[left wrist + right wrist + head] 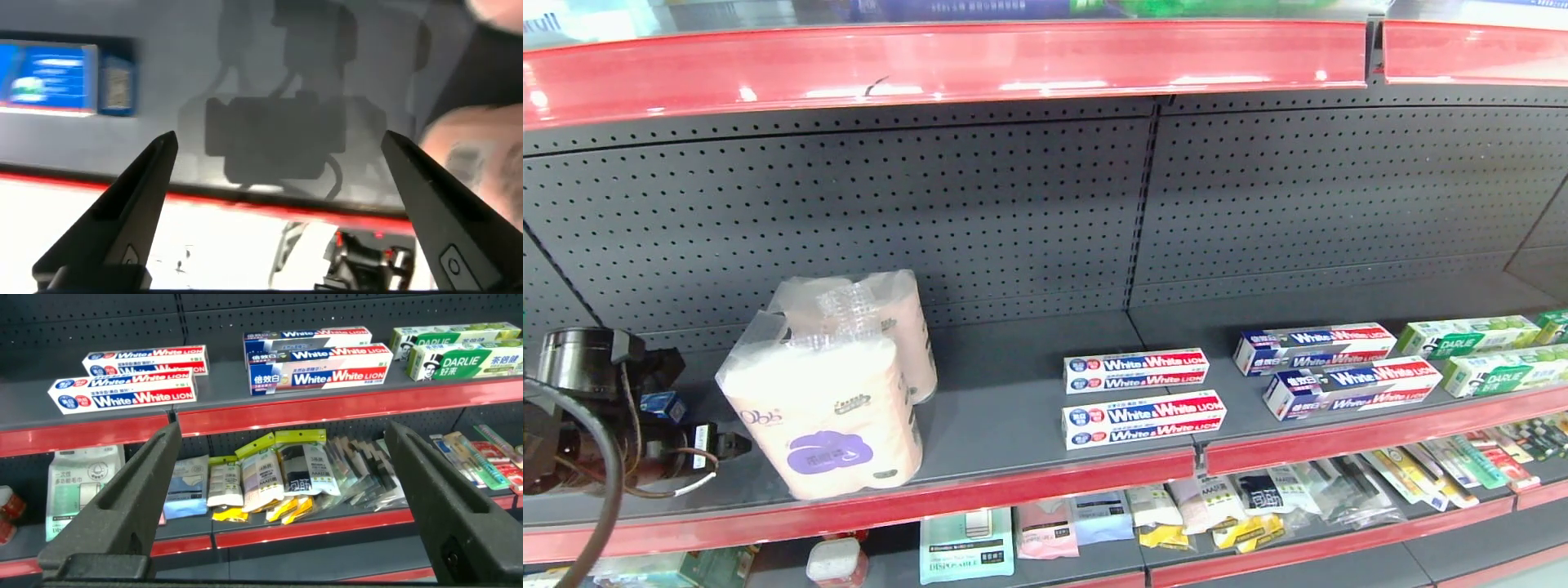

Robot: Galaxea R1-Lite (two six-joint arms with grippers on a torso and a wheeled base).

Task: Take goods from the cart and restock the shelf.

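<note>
L claw (278,139), R claw (282,429) apart, empty. Roll pack (829,392) just beside L claw: prob light, squashy, slick wrap; pinch mid-sides.

Bright overhead light; white glare streaks along red shelf strip (931,61) across top of head view; pegboard (890,212) darker just beneath it; shelf edges bowed near frame borders; glints on plastic wrap (841,314), centre left; blown-out white patch (212,245) in left wrist view.
</note>
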